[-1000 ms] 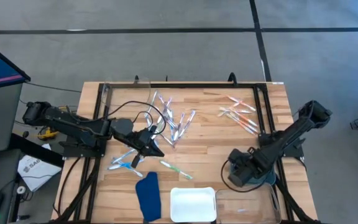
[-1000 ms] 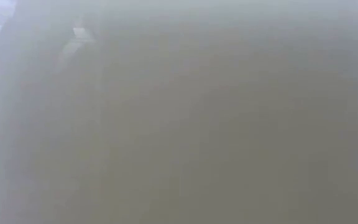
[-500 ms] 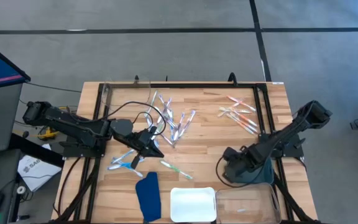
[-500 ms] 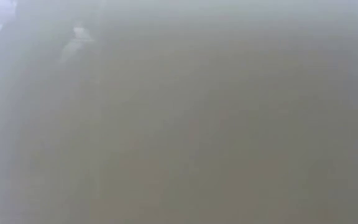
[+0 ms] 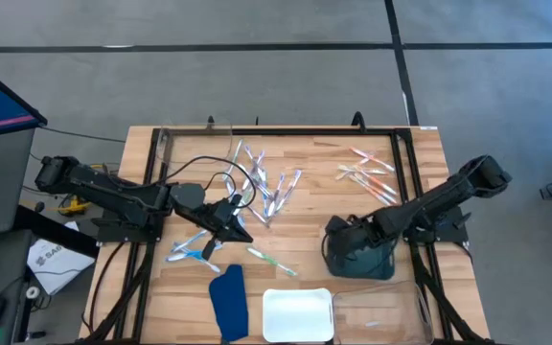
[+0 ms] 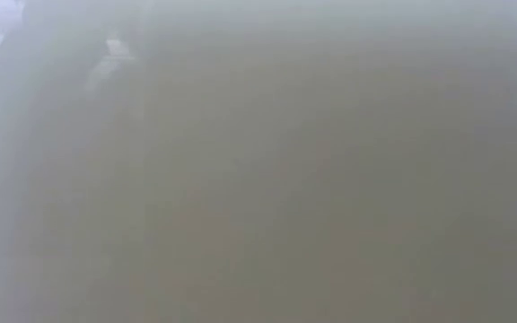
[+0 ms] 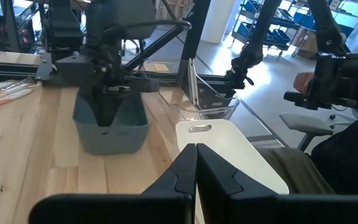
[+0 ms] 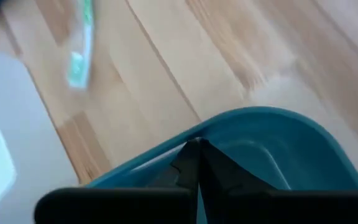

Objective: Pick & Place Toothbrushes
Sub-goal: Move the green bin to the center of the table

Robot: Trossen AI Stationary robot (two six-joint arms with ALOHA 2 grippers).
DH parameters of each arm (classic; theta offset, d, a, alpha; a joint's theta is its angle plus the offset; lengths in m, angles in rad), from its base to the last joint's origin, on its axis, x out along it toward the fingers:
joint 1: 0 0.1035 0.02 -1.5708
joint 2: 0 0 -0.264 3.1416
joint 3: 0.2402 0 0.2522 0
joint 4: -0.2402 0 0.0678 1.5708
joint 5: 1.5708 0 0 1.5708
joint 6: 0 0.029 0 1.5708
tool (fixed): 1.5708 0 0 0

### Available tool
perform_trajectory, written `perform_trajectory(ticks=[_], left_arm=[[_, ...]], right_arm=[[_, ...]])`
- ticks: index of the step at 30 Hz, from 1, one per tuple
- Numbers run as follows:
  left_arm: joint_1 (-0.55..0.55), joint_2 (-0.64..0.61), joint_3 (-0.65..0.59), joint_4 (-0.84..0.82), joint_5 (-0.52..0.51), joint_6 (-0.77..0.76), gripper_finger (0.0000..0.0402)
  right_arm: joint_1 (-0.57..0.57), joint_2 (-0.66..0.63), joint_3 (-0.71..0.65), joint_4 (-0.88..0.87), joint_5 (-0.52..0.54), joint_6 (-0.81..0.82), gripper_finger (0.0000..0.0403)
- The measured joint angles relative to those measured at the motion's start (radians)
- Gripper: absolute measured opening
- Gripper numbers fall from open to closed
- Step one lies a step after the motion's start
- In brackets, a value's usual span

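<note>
Toothbrushes (image 5: 266, 187) lie scattered on the surface (image 5: 314, 225); right claw (image 5: 345, 251) pinches a blue bin's (image 5: 362, 264) rim, probably positioning it; left claw (image 5: 241, 233) pressed together.

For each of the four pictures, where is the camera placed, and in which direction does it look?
High view: above, facing straight down; both arms, scattered toothbrushes, white tray.
Low view: table height; only grey haze, no robot part.
Left wrist view: on the left arm, facing across the table; own shut fingers at the bottom.
Right wrist view: on the right arm, facing down; own fingers pinch the blue bin rim.
Shared: high and left wrist views both show the bin and the right gripper.
</note>
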Motion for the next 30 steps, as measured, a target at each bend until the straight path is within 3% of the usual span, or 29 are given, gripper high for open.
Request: perform_trajectory(ticks=[4, 8, 15, 21, 30], left_arm=[[0.000, 0.000, 0.000, 0.000, 0.000, 0.000, 0.0002], [0.000, 0.000, 0.000, 0.001, 0.000, 0.000, 0.0002], [0.000, 0.000, 0.000, -0.001, 0.000, 0.000, 0.0002], [0.000, 0.000, -0.007, -0.001, 0.000, -0.003, 0.0002], [0.000, 0.000, -0.026, 0.014, 0.000, -0.008, 0.0002]], right_arm=[[-0.047, 0.058, 0.001, 0.083, -0.008, -0.071, 0.0000], [-0.097, 0.199, 0.042, 0.137, -0.088, -0.137, 0.0000], [-0.127, 0.439, 0.243, 0.126, -0.162, -0.304, 0.0000], [-0.121, 0.511, 0.399, 0.027, -0.152, -0.393, 0.0000], [-0.122, 0.509, 0.457, -0.009, -0.132, -0.428, 0.0000]])
